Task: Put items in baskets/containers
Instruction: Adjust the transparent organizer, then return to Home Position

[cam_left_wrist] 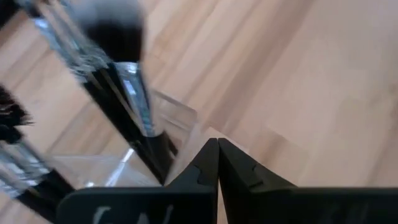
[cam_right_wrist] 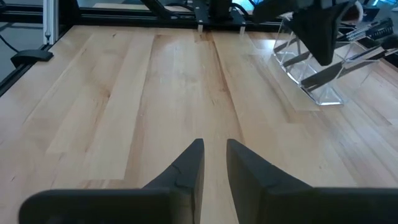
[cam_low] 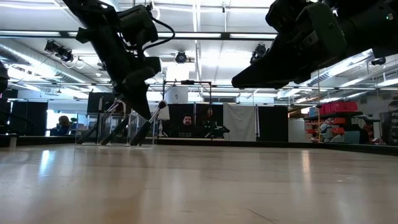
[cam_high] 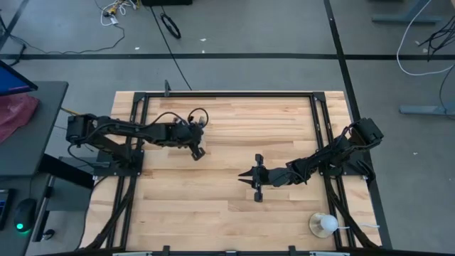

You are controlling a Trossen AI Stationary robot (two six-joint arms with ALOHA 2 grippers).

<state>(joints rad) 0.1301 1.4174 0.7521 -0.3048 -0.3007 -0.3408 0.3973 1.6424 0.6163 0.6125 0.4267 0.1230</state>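
A clear plastic holder [cam_right_wrist: 309,73] stands on the table left of centre, toward the far side. Several dark-handled makeup brushes [cam_left_wrist: 134,102] with silver ferrules lean inside it, bristle heads up. In the low view the holder [cam_low: 127,134] shows behind my left gripper. My left gripper [cam_left_wrist: 217,144] is shut with nothing between its fingers. It points down right beside the holder's corner [cam_left_wrist: 186,121], above the table [cam_low: 148,112]. My right gripper [cam_right_wrist: 214,144] hovers right of centre [cam_high: 242,174], pointing toward the table's left. Its fingers are open by a narrow gap and empty.
A white round object on a dish [cam_high: 323,224] sits near the table's near right corner. Black frame rails [cam_high: 227,94] run along the far edge and both sides. Bare wood [cam_right_wrist: 155,93] lies between the two grippers. People show in the room behind the table [cam_low: 185,124].
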